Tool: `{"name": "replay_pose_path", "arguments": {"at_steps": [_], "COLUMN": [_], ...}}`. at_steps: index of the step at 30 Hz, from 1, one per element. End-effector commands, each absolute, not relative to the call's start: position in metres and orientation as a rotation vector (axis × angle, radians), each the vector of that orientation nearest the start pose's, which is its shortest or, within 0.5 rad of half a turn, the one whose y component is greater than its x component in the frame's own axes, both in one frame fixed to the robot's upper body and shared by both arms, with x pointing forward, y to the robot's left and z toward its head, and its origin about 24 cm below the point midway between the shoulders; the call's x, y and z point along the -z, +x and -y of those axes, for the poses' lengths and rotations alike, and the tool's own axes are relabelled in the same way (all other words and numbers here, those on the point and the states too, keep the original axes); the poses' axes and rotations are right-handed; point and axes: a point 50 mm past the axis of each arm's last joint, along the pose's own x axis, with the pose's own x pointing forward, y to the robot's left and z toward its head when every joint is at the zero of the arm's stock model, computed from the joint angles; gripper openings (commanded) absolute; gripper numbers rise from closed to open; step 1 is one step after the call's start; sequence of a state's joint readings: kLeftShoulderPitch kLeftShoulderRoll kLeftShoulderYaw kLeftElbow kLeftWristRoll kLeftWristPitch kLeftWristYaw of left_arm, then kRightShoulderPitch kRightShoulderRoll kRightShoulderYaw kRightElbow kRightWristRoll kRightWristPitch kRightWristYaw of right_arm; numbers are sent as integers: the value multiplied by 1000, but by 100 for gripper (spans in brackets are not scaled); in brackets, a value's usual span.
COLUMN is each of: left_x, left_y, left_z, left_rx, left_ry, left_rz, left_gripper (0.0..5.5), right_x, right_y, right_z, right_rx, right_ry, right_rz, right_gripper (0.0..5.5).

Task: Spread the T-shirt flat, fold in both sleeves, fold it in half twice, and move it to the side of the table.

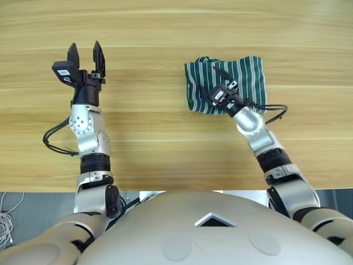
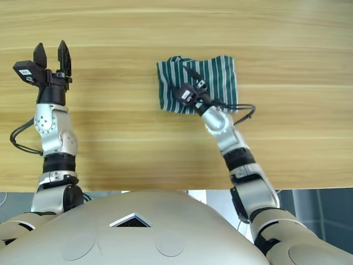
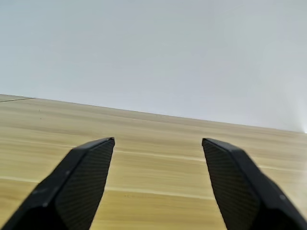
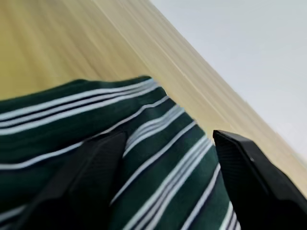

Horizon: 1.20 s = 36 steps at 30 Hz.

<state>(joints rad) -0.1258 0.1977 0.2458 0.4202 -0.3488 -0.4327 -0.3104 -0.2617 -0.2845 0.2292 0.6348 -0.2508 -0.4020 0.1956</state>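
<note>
Green-striped T-shirt (image 1: 237, 72), folded small, right of centre on the bench (image 1: 165, 33). Likely soft, light, quick to unfold; best pinched through all layers at an edge. Right gripper (image 4: 169, 135) apart over it; left gripper (image 1: 85, 49) apart, well away.

Both arms forward, both grippers spread.
The left arm is bent at the elbow with its forearm pointing straight ahead, and the left gripper (image 1: 85, 48) holds its two fingers (image 3: 81, 182) wide apart, tips forward. The right arm angles forward and inward with the wrist about level. The right gripper (image 4: 170, 139) likewise has its fingers parted.
</note>
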Motion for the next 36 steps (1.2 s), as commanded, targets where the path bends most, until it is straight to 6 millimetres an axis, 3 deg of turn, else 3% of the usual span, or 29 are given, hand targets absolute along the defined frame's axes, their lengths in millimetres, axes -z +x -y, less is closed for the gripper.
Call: {"name": "replay_pose_path", "arguments": {"at_steps": [1,7,10,12,14,17,19,21,24,27,29,32,33,36], "left_x": [-32,-35,-31,-30,-28,-26,-23,-20,-19,-17,-16,-17,-18,-18], "left_y": [256,259,258,256,250,239,230,222,213,207,204,198,197,201], "left_z": [-246,-241,-246,-249,-253,-261,-268,-274,-280,-280,-281,-285,-286,-284], "left_rx": [-71,-70,-105,-121,-149,-194,-231,-267,-304,-309,-318,-346,-353,-353], "left_ry": [-122,-106,-107,-101,-93,-82,-75,-72,-67,-47,-34,-8,1,4], "left_rz": [223,244,241,245,251,263,262,261,263,264,266,275,278,275], "left_gripper": [341,341,341,341,341,341,341,341,341,341,341,341,341,341], "right_x": [32,21,0,-5,-5,-7,-12,-29,-72,-114,-129,-124,-120,-89], "right_y": [275,281,277,258,241,236,249,273,313,348,362,373,374,373], "right_z": [199,282,349,383,402,408,401,391,373,332,297,226,212,158], "right_rx": [-378,-40,329,572,744,872,911,920,789,578,445,172,121,-83], "right_ry": [-397,-476,-385,-285,-196,-108,15,172,207,144,112,-5,-29,-185], "right_rz": [-379,-565,-624,-677,-712,-706,-628,-442,-116,187,329,400,390,265], "right_gripper": [334,334,334,334,334,334,334,334,334,334,334,334,334,334]}}
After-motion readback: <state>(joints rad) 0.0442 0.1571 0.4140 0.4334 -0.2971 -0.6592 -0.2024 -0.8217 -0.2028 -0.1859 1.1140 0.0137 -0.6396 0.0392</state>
